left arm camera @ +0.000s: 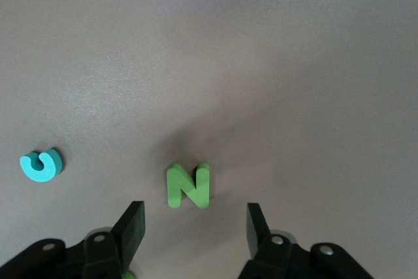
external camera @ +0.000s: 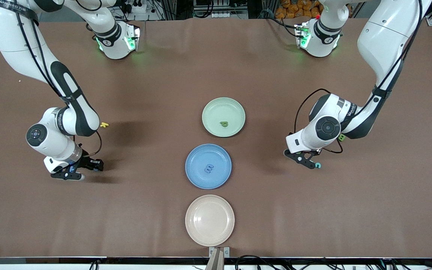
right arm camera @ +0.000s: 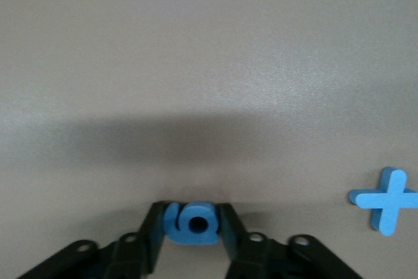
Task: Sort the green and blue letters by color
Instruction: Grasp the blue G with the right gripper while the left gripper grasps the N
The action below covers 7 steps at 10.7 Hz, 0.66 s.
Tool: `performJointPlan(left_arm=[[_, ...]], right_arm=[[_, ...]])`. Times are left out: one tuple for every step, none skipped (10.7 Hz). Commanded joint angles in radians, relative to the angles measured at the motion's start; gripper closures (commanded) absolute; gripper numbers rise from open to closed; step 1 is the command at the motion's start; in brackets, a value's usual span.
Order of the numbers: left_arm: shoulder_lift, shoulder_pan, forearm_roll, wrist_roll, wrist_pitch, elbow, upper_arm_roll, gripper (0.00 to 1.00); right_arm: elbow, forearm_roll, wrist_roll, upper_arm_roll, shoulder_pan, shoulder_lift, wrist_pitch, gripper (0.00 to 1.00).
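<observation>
My right gripper [external camera: 71, 173] is low over the table at the right arm's end and is shut on a blue letter with a round hole [right arm camera: 191, 223]. A blue X [right arm camera: 385, 200] lies on the table beside it. My left gripper [external camera: 306, 160] is open and empty, low over the table at the left arm's end. A green N [left arm camera: 189, 185] lies flat just ahead of its fingers. A teal curved letter [left arm camera: 42, 164] lies apart from the N and also shows in the front view [external camera: 317, 165]. A green letter [external camera: 224, 124] lies in the green plate [external camera: 210, 108]. A blue letter [external camera: 209, 168] lies in the blue plate [external camera: 197, 155].
A beige plate [external camera: 209, 220] with nothing in it stands nearest the front camera, in line with the other two plates. A yellow letter [external camera: 104, 125] lies beside the right arm. Another green piece [external camera: 341, 137] shows by the left arm's wrist.
</observation>
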Motion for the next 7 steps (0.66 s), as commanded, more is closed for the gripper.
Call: performJointPlan(left_arm=[[0.014, 0.008, 0.065, -0.007, 0.028, -0.009, -0.01, 0.32], [0.025, 0.01, 0.066, -0.009, 0.031, -0.009, -0.009, 0.32], [0.025, 0.01, 0.066, -0.009, 0.032, -0.009, -0.009, 0.33], [0.028, 0.01, 0.065, -0.01, 0.032, -0.007, -0.009, 0.33], [0.037, 0.01, 0.065, -0.01, 0.035, -0.006, -0.009, 0.33], [0.04, 0.01, 0.066, -0.009, 0.048, -0.007, -0.007, 0.34], [0.039, 0.01, 0.066, -0.009, 0.048, -0.007, 0.005, 0.34]], right_arm=[[-0.019, 0.016, -0.001, 0.004, 0.004, -0.001, 0.013, 1.0], [-0.016, 0.016, -0.002, 0.004, 0.006, -0.006, 0.004, 1.0], [-0.013, 0.012, 0.002, 0.011, 0.006, -0.017, 0.001, 1.0], [-0.007, 0.013, 0.007, 0.013, 0.006, -0.035, -0.011, 1.0], [0.002, 0.016, 0.01, 0.013, 0.006, -0.059, -0.057, 1.0], [0.017, 0.019, 0.036, 0.013, 0.021, -0.075, -0.109, 1.0], [0.034, 0.018, 0.097, 0.013, 0.047, -0.077, -0.125, 1.0]])
